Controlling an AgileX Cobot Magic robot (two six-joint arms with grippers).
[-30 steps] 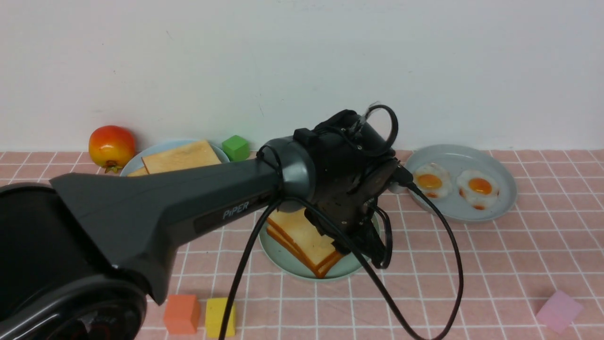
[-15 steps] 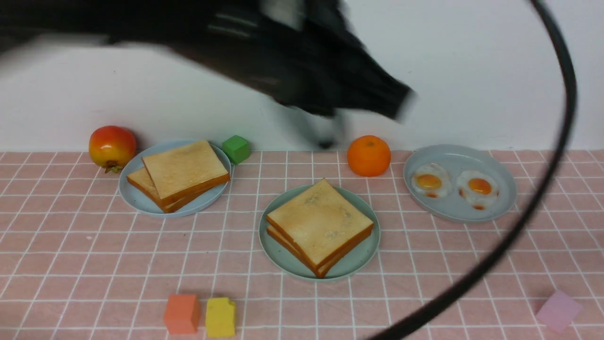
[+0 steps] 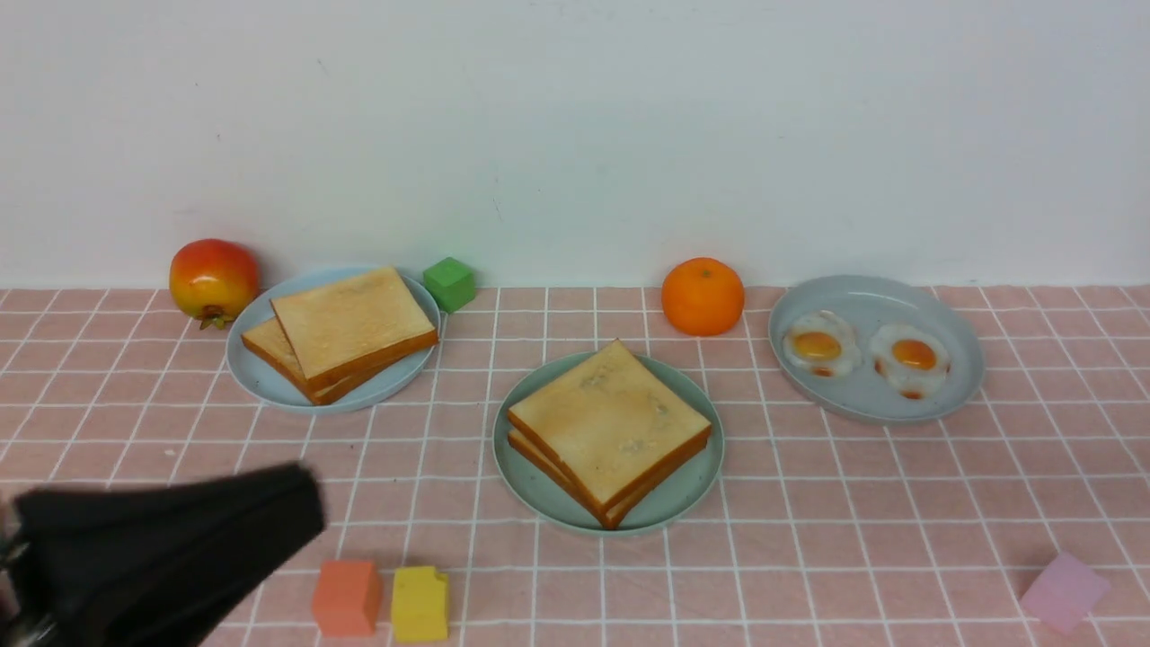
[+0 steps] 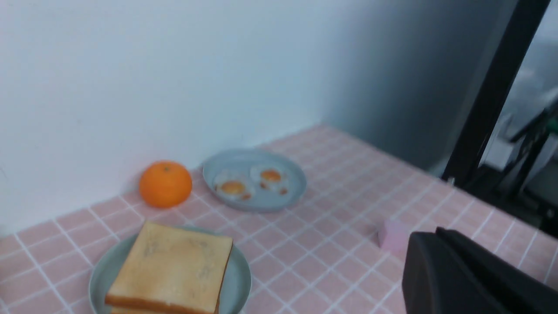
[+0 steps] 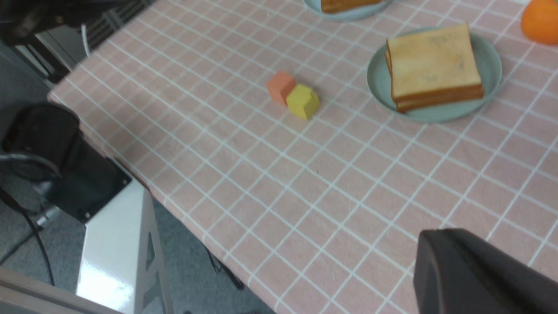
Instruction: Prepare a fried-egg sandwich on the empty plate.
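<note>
Left arm (image 3: 162,548) gone from sandwich (image 3: 609,428)

The tablecloth (image 3: 809,503) looks like soft matt cloth, pink with a white grid; the mint-green plate (image 3: 692,490) has a smooth, dull satin finish; the toast slices (image 3: 606,422) on it show a dry, faintly mottled golden face and a smooth orange-brown crust; the fried eggs (image 3: 862,355) look glossy; the orange (image 3: 703,296) is finely dimpled with a slight sheen; the pomegranate (image 3: 213,277) is smooth and shiny; the yellow block (image 3: 420,604) looks matt, perhaps foam.
</note>
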